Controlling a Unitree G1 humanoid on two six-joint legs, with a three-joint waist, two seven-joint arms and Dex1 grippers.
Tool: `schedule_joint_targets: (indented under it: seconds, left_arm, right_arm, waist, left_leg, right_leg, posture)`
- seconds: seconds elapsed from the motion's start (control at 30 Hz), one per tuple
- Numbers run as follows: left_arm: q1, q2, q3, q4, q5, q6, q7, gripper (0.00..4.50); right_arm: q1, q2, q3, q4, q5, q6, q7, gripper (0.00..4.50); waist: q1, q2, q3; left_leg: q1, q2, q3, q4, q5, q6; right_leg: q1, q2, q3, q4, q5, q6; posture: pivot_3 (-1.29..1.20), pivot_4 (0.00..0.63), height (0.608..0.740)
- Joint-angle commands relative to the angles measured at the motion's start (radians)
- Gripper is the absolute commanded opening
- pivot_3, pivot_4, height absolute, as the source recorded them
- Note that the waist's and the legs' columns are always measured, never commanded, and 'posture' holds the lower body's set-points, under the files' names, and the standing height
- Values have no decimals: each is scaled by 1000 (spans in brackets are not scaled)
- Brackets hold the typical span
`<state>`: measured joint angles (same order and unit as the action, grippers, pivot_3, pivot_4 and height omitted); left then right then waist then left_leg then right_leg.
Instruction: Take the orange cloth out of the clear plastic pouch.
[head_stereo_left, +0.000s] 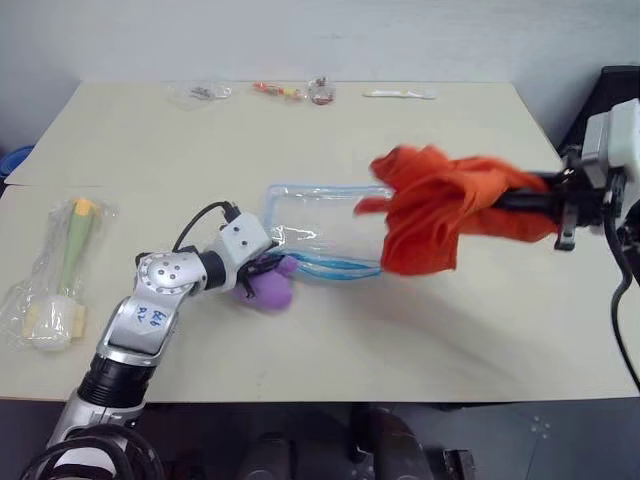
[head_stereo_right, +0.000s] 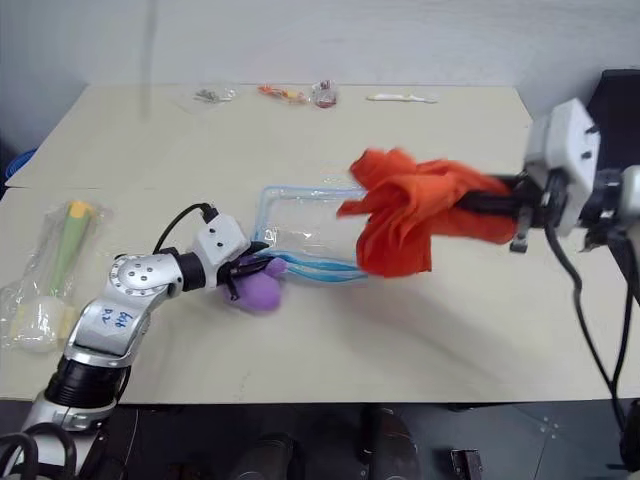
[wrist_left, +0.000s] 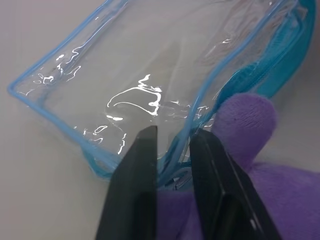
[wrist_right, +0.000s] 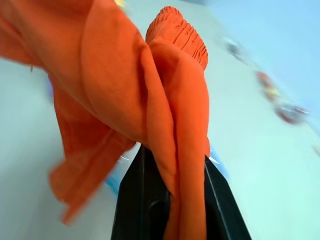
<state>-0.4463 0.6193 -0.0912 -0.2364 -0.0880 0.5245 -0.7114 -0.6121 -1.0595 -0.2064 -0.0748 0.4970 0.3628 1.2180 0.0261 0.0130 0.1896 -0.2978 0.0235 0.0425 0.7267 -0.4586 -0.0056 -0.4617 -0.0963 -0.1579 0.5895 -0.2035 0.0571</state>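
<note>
At lower centre-left, my left claw (wrist_left: 172, 155) is straddling the clear plastic pouch (head_stereo_left: 320, 225) edge, fingers slightly parted, beside the purple plush toy (head_stereo_left: 268, 288) on the tabletop (head_stereo_left: 450, 320). At right, my right claw (wrist_right: 172, 170) is pinching the orange cloth (head_stereo_left: 440, 205), which is hanging clear; I should be keeping that pinch firm.

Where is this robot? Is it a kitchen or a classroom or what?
Probably a robot practice room or lab, not a kitchen. Plain beige tables stand against a bare wall, and small practice things are laid out: a purple plush toy, a clear plastic pouch, little packets.
</note>
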Motion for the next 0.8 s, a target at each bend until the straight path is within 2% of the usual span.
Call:
schedule_joint_targets:
  seconds: [0.03,0.1,0.23,0.33,0.43,0.63,0.77,0.8]
  left_arm:
    - [-5,41,63,-83,-69,-12,-61,2244]
    - [-4,62,112,-120,-157,14,-122,2914]
    - [-18,109,264,-189,-413,144,-229,2914]
    - [-54,165,376,-216,-600,281,-256,2914]
    - [-78,223,445,-227,-747,378,-266,2914]
    - [-77,277,455,-230,-807,398,-237,2914]
    - [-20,297,452,-242,-780,355,-257,2914]
    - [0,312,452,-238,-774,350,-273,2936]
  right_arm:
    - [-33,-16,19,182,-210,-228,-108,0]
    - [-30,-1,39,295,-313,-325,-199,0]
    - [117,20,68,415,-451,-538,-304,0]
    - [253,50,85,432,-542,-675,-408,0]
    - [324,73,84,452,-605,-733,-503,0]
    - [385,15,64,593,-677,-862,-619,0]
    - [398,-44,102,672,-733,-1012,-655,0]
    - [394,-49,108,690,-726,-1026,-641,293]
  waist:
    - [-1,0,0]
    - [-2,0,0]
    - [-2,0,0]
    - [-3,0,0]
    - [-8,2,0]
    - [-13,4,0]
    - [-21,5,0]
    - [-27,4,0]
  left_leg:
    - [0,0,0,0,0,0]
    - [0,0,1,0,0,0]
    - [0,1,1,0,0,0]
    - [-1,2,2,0,0,0]
    - [0,2,3,0,0,-1]
    - [1,2,3,0,1,-1]
    - [1,2,4,0,1,-1]
    - [1,2,4,-1,1,-1]
  right_leg:
    - [0,0,0,0,0,0]
    - [0,0,1,0,0,0]
    - [-1,0,-1,0,0,0]
    - [-1,0,0,0,0,0]
    - [-1,0,1,0,0,0]
    - [0,1,3,0,0,0]
    - [0,1,3,0,0,0]
    - [0,1,3,0,0,0]
  posture:
    - [0,150,740]
    - [0,150,740]
    - [0,150,740]
    - [0,150,740]
    - [0,150,740]
    - [0,150,740]
    - [0,150,740]
    - [0,150,740]
